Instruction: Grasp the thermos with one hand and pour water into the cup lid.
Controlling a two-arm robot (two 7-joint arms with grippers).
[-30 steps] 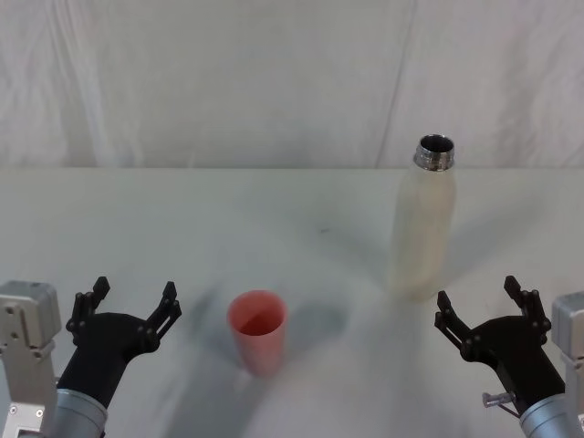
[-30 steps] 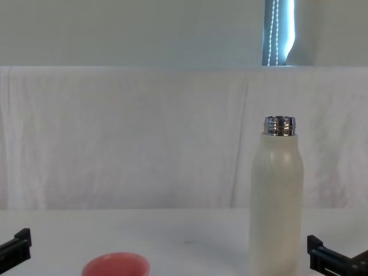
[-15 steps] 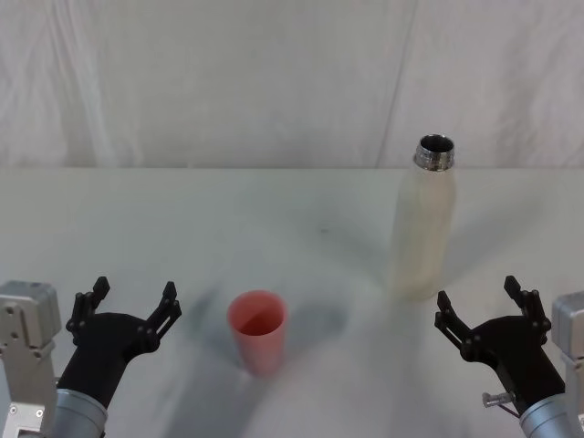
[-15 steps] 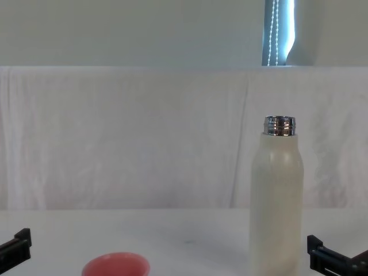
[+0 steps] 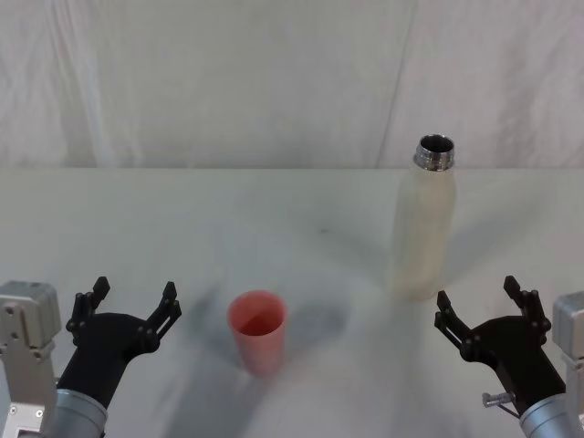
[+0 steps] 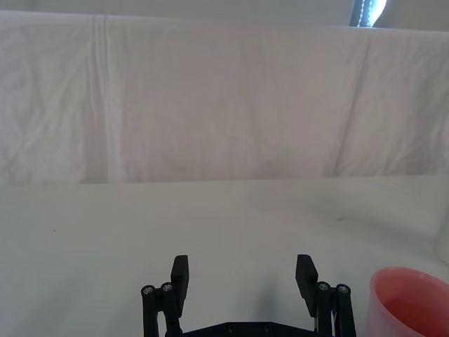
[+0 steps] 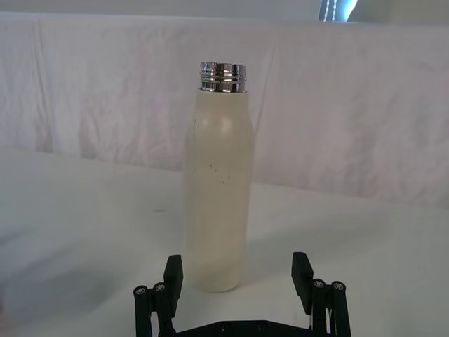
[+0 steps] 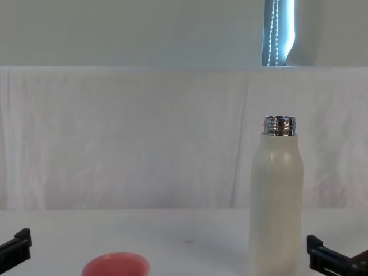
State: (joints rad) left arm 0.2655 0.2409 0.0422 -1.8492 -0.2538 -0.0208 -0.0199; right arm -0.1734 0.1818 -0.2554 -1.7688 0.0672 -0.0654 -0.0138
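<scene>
Nothing is grasped yet: the tall cream-white matte thermos (image 5: 422,228) stands upright just ahead of the black right gripper (image 5: 484,308), jaws spread, which probably must advance around it, the small salmon-pink cup lid (image 5: 256,330) waiting beside the open left gripper (image 5: 130,303).

1. The thermos (image 5: 422,224) stands upright on the table (image 5: 182,210), right of centre and toward the back.
2. The cup lid (image 5: 256,330) stands nearer the robot, left of the thermos, well apart.
3. A cloth (image 5: 228,82) hangs behind the table.
</scene>
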